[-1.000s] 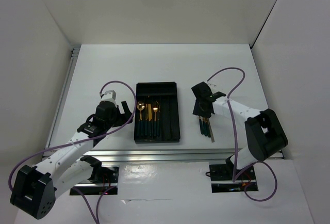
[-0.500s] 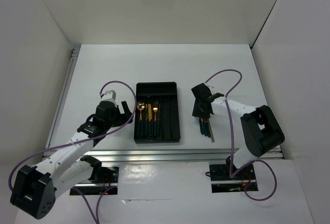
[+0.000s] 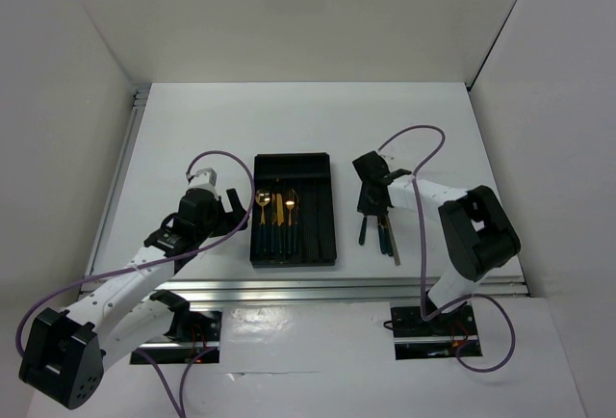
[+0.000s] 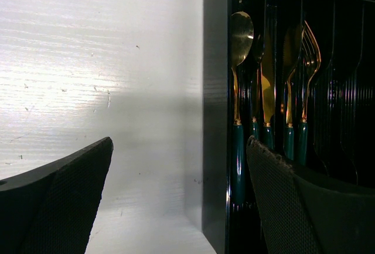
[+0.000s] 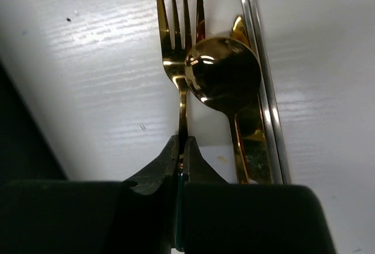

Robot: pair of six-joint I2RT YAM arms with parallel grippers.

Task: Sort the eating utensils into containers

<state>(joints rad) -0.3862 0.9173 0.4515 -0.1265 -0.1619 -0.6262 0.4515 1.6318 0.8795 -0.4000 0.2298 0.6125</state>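
Observation:
My right gripper [image 5: 183,148] is shut on the neck of a gold fork [image 5: 179,43] with a green handle, just above the white table. Beside it lie a gold spoon [image 5: 224,75], a gold knife [image 5: 249,148] and a thin silver piece [image 5: 266,90]. From above, the right gripper [image 3: 371,204] sits over this pile of utensils [image 3: 387,237], right of the black tray [image 3: 322,216]. Several gold and green utensils [image 3: 276,216] lie in the tray's left compartments. My left gripper [image 4: 179,148] is open at the tray's left wall [image 4: 215,119], holding nothing.
White walls enclose the table on three sides. A metal rail [image 3: 289,288] runs along the near edge in front of the tray. The left arm's purple cable [image 3: 217,158] loops above its wrist, and the right arm's cable [image 3: 423,134] arcs over the table.
My right gripper has closed on the fork's neck. The fork's green handle has swung left, away from the other utensils on the table. The left arm has not moved.

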